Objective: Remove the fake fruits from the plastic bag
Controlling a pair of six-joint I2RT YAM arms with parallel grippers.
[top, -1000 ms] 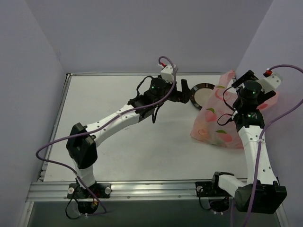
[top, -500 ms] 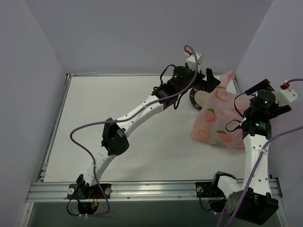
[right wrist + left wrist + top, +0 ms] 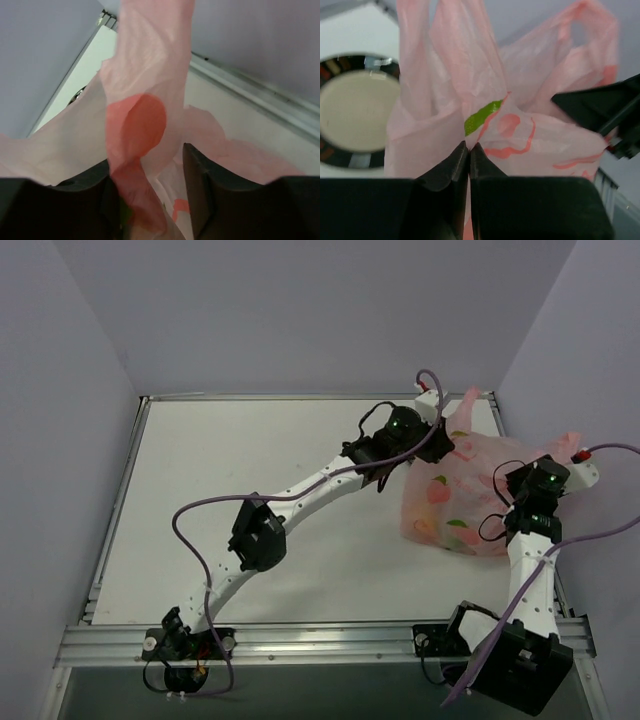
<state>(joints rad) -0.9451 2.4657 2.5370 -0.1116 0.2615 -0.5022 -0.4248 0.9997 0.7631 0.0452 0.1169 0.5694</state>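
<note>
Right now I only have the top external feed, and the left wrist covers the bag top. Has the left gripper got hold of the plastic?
Observer: Yes. In the left wrist view the left gripper is shut, with a fold of the plastic bag pinched at its tips.
Operator: And the right one?
Observer: The right gripper is open. A strip of the bag runs up between its fingers, not clamped.
Operator: Can't find the plate from up here.
Observer: The black plate lies just beside the bag, at the left of the left wrist view. The part that shows has nothing on it.
</note>
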